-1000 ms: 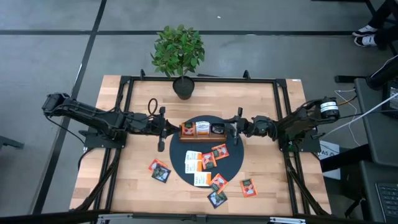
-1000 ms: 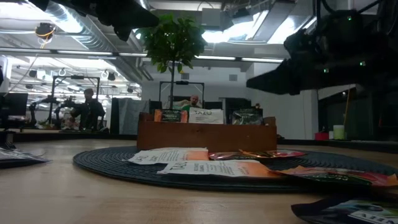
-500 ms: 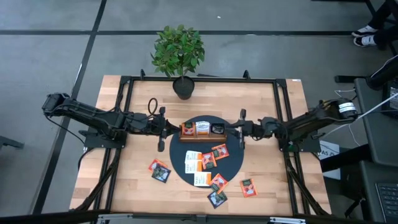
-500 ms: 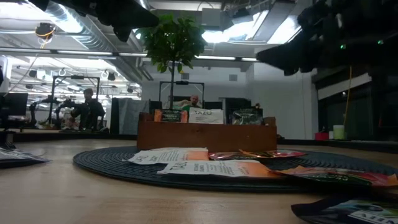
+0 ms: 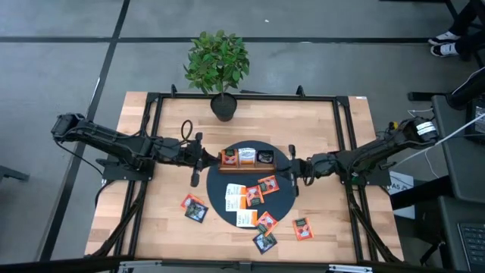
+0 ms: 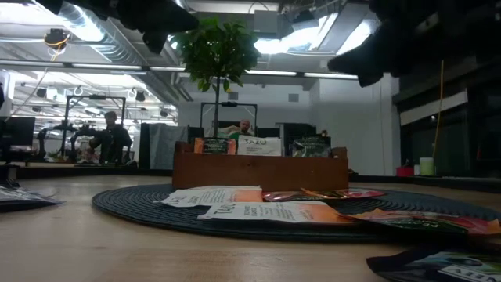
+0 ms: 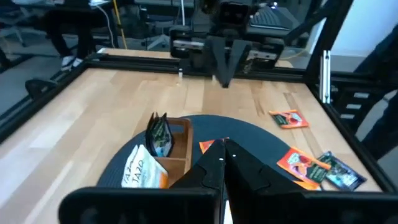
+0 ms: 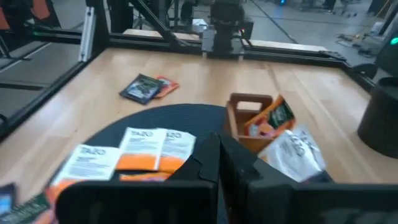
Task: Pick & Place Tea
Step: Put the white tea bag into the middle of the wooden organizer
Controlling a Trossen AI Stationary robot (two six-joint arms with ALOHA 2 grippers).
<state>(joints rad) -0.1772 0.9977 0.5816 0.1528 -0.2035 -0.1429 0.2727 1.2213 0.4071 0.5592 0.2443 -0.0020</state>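
On the wooden table [image 5: 318,121], centre frame, the tea [image 5: 253,193] lies scattered over the dark round mat [image 5: 284,199] below the wooden tray [image 5: 246,158], so my right gripper [image 5: 292,173] hangs above it, fingers pressed together and empty, while my left gripper [image 5: 196,158], likewise closed, waits beside the tray.

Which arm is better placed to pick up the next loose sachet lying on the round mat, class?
Probably the right: its shut, empty right gripper hangs beside the orange sachet on the mat. The left gripper, also shut, sits by the wooden tray.
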